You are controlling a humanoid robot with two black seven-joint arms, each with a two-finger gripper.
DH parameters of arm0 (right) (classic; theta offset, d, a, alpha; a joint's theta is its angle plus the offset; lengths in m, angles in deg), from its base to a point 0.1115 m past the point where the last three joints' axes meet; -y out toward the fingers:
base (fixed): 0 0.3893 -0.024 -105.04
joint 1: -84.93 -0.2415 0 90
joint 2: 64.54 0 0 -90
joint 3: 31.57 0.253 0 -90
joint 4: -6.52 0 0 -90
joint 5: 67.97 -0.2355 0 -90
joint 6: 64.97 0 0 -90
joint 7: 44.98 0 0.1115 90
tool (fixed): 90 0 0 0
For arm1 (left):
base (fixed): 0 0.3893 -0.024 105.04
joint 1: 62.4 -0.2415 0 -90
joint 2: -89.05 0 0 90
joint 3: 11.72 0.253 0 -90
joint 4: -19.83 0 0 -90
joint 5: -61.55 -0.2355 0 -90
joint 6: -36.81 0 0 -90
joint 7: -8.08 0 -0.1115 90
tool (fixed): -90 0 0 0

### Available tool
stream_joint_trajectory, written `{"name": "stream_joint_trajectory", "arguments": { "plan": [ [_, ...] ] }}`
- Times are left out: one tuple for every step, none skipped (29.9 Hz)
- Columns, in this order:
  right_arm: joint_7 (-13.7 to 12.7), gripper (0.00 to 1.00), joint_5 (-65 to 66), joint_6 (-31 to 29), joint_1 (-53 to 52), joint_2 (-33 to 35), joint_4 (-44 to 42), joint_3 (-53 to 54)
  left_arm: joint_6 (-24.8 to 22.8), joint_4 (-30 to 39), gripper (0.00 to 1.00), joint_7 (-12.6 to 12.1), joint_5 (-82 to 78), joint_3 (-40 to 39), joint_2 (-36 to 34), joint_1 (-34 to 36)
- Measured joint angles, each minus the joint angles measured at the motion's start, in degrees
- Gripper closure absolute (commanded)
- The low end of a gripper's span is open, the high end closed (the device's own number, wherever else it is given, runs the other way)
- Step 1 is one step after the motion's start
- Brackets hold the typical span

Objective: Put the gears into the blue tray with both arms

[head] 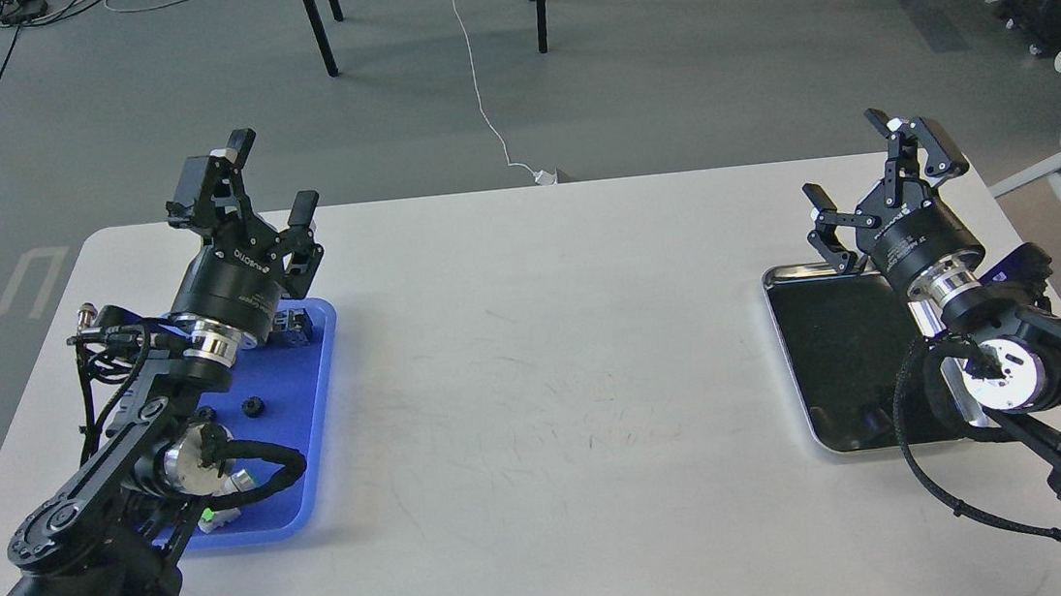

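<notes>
Left gripper [271,182] raised over far end of blue tray [319,377], fingers spread, nothing between them; one black gear [254,407] lies inside the tray; right gripper [868,163] likewise spread and empty above the silver tray [790,361].

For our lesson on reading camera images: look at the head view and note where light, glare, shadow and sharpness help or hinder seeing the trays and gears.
Head view: even, soft lighting, with faint shadows on the table; pale glare on the silver tray and its dark inside; the blue tray is saturated, partly hidden by the left arm; one gear is sharp but tiny; no obvious blur.
</notes>
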Motion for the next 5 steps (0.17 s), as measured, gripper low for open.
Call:
{"name": "stream_joint_trajectory", "arguments": {
  "plan": [
    [0.0, 0.01, 0.0, 0.0, 0.0, 0.0, 0.0, 0.0, 0.0, 0.0, 0.02, 0.0, 0.0, 0.0, 0.0, 0.0],
    [0.0, 0.01, 0.0, 0.0, 0.0, 0.0, 0.0, 0.0, 0.0, 0.0, 0.02, 0.0, 0.0, 0.0, 0.0, 0.0],
    [0.0, 0.01, 0.0, 0.0, 0.0, 0.0, 0.0, 0.1, 0.0, 0.0, 0.02, 0.0, 0.0, 0.0, 0.0, 0.0],
    [0.0, 0.01, 0.0, 0.0, 0.0, 0.0, 0.0, 0.1, 0.0, 0.0, 0.02, 0.0, 0.0, 0.0, 0.0, 0.0],
    [0.0, 0.01, 0.0, 0.0, 0.0, 0.0, 0.0, 0.1, 0.0, 0.0, 0.02, 0.0, 0.0, 0.0, 0.0, 0.0]
  ]
}}
